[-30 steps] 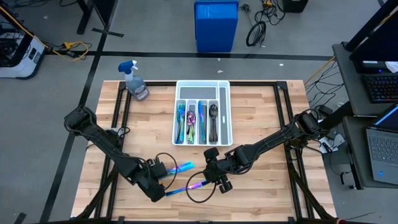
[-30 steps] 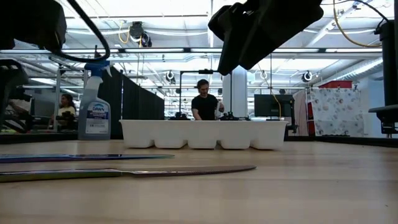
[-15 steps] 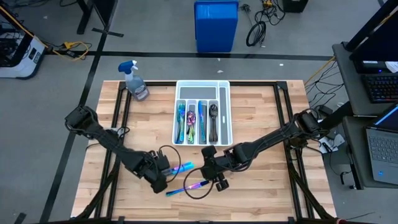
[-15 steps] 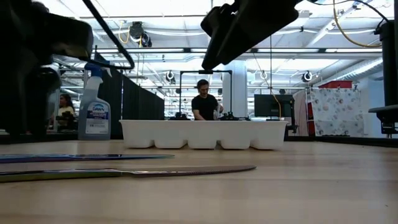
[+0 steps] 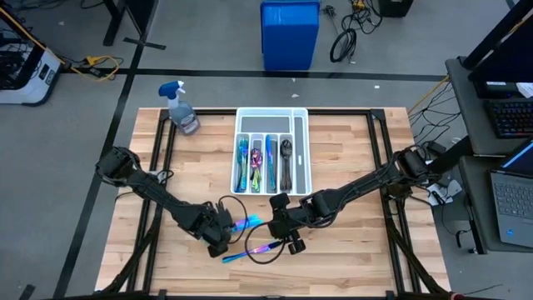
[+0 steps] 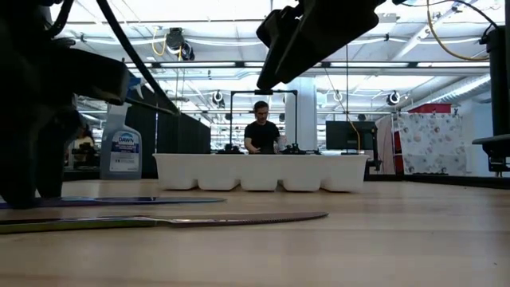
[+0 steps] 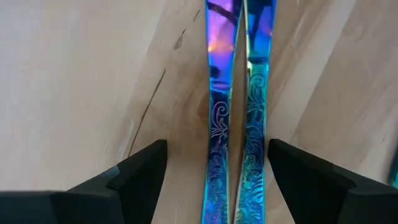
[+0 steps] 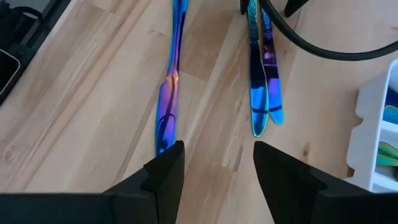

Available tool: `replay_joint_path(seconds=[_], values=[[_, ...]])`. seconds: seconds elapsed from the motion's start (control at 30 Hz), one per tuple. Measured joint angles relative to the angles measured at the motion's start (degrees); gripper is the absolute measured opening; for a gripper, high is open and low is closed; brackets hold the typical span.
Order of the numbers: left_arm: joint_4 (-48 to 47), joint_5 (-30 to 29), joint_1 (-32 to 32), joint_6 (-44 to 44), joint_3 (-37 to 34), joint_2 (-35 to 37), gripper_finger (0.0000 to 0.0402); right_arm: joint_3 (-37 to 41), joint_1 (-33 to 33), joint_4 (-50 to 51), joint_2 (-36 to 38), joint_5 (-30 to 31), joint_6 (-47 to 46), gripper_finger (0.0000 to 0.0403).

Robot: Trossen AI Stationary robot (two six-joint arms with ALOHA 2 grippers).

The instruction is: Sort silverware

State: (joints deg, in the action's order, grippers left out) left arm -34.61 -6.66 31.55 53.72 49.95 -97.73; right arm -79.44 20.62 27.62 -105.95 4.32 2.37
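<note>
Where two knives lie flat on the counter, side by side, they are straddled by the open left claw. Thin, stiff, slick handles (likely light) are best pinched across their width; the open right claw is held nearby.

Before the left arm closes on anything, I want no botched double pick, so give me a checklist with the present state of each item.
1. Left gripper open: ok, fingers spread wide.
2. Left gripper lined up over cutlery: ok, two knives lie between its fingers.
3. Only one piece between the fingers: not ok, the two handles lie side by side with a narrow gap.
4. Right gripper clear of the pair: ok, it is open and empty above the wood, near the single knife.
5. Tray reachable and unblocked: ok.
6. Left fingertips down at table height: ok.
</note>
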Motion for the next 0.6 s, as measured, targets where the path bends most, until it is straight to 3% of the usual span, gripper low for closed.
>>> replay_joint_path(seconds=[0.33,0.6], values=[[-1.6,0.5,-0.3,0.0,1.0,-0.3,0.0265,0.0,0.0,0.0,0.0,0.0,0.2,0.0176],[-3.4,0.5,-0.4,0.0,1.0,-0.3,0.0172,0.0,0.0,0.1,0.0,0.0,0.0,0.0176]])
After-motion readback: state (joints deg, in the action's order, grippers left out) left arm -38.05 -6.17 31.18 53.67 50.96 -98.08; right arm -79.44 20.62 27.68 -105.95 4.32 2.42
